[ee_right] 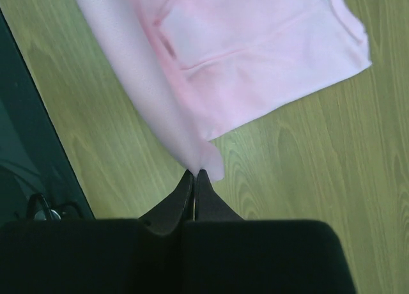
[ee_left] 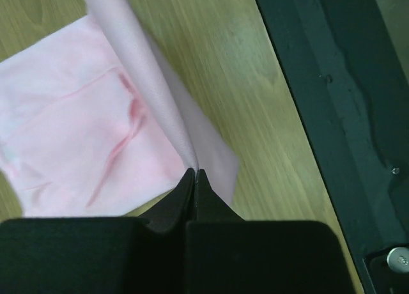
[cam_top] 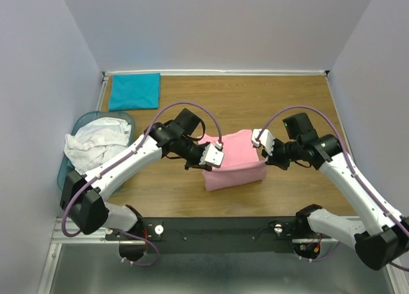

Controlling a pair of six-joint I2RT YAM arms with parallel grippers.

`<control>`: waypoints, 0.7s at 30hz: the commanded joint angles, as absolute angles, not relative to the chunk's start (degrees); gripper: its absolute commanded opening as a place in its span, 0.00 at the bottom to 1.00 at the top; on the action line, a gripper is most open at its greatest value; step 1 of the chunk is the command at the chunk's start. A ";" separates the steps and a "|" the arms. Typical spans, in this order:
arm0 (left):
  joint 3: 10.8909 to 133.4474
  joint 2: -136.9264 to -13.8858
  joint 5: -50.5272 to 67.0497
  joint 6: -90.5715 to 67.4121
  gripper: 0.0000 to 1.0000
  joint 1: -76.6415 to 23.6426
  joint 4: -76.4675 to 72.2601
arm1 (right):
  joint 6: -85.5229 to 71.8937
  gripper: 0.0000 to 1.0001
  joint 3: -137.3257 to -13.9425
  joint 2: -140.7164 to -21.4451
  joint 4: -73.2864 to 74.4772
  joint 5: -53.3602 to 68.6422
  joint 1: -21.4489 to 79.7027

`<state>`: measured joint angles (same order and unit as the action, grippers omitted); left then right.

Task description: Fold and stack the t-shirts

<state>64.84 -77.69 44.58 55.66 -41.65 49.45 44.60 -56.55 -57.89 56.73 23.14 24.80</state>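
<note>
Pink t-shirt [cam_top: 233,160] mid-table, near edge lifted taut: left gripper [ee_left: 193,174] and right gripper [ee_right: 193,174] each pinched tight on a corner of it. Bare wood table [cam_top: 268,102] open behind; teal t-shirt [cam_top: 134,91] folded flat in far-left corner, white t-shirts [cam_top: 96,146] heaped in basket [cam_top: 64,169] at left edge. Number of whites hard to make out.

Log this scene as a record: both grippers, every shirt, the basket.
pink shirt: mid-table, one edge lifted, the rest lying on the table
left gripper: fingers shut on one lifted corner of the pink shirt
right gripper: fingers shut on the other lifted corner
teal shirt: folded flat, far left corner of the table
basket: light blue, at the table's left edge
white shirts: crumpled in the basket
stack: none yet; only the teal shirt lies folded
</note>
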 commanded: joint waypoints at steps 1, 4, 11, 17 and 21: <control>70.13 -80.32 47.72 54.56 0.00 -38.52 52.64 | 46.49 0.01 -60.02 -64.67 60.03 22.86 24.52; 75.38 -88.66 48.51 59.48 0.00 -33.16 55.71 | 49.21 0.01 -62.48 -71.70 58.81 23.64 23.30; 82.79 -107.11 49.31 61.35 0.00 -26.11 54.15 | 53.26 0.00 -64.85 -87.61 51.24 24.96 18.29; 84.11 -114.95 45.88 59.07 0.00 -23.82 47.82 | 50.63 0.01 -71.45 -100.71 49.84 29.09 16.44; 83.59 -117.95 43.77 57.83 0.00 -23.73 44.65 | 45.90 0.01 -71.81 -105.72 48.61 32.51 16.52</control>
